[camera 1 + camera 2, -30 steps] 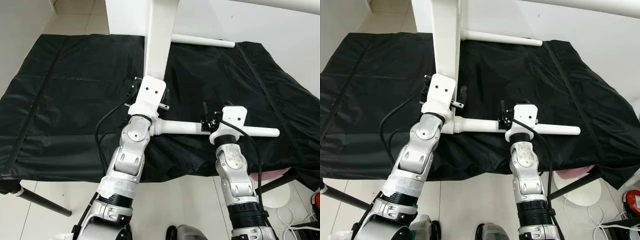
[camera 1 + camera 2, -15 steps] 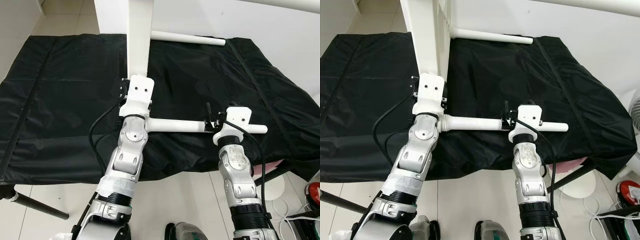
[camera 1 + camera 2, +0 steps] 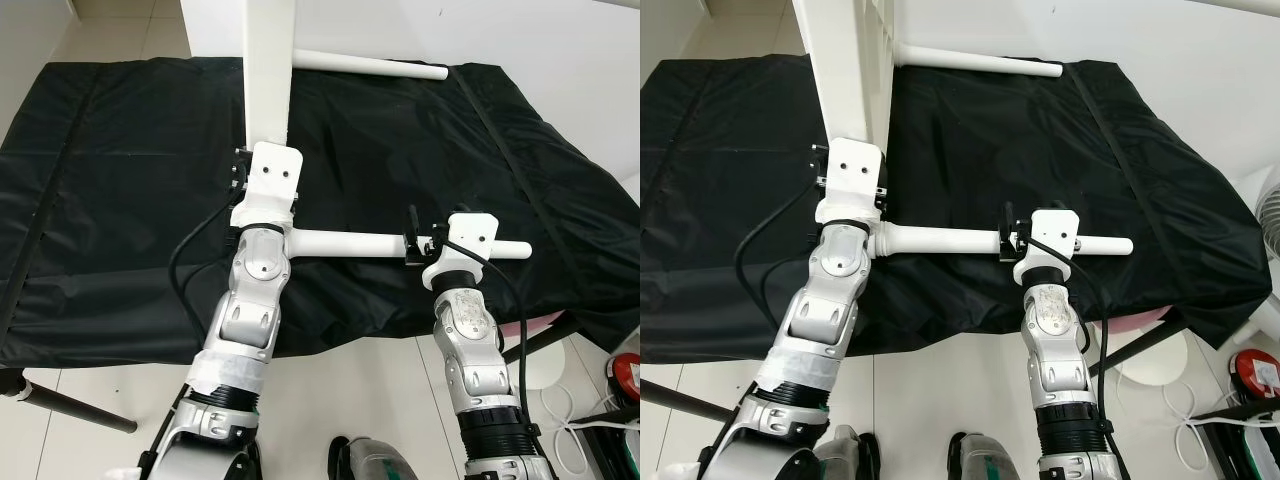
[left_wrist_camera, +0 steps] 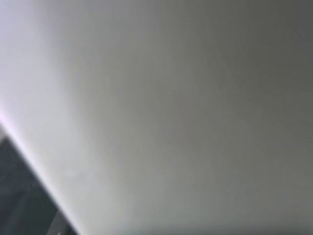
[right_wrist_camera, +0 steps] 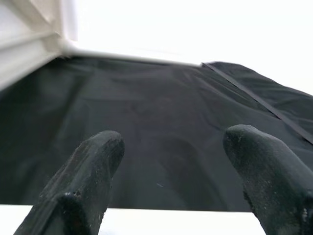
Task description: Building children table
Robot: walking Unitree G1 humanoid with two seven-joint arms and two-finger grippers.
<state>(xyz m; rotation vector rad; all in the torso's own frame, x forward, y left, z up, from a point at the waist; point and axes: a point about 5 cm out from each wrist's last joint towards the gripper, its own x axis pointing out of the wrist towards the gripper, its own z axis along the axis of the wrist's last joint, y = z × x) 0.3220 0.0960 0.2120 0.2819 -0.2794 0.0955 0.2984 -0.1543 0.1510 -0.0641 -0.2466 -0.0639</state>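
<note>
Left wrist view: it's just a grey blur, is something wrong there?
Likely nothing wrong: the left gripper is pressed up against the white table frame, so a blurred pale surface sits right at the lens.

White table leg (image 3: 350, 243) and upright panel (image 3: 268, 70) now further left, with the left arm.

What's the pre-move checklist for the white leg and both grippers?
1. Right gripper open: ok, black fingers spread apart.
2. White cylindrical table leg beneath the right gripper: ok, it lies crosswise over the black fabric-covered bench.
3. Right gripper closed on that leg: not ok.
4. Left gripper state: cannot tell, its wrist view is a white blur.
5. Flat white table panel at the left gripper: ok; grip cannot tell.
6. Second white cylindrical leg at the far edge: ok.
</note>
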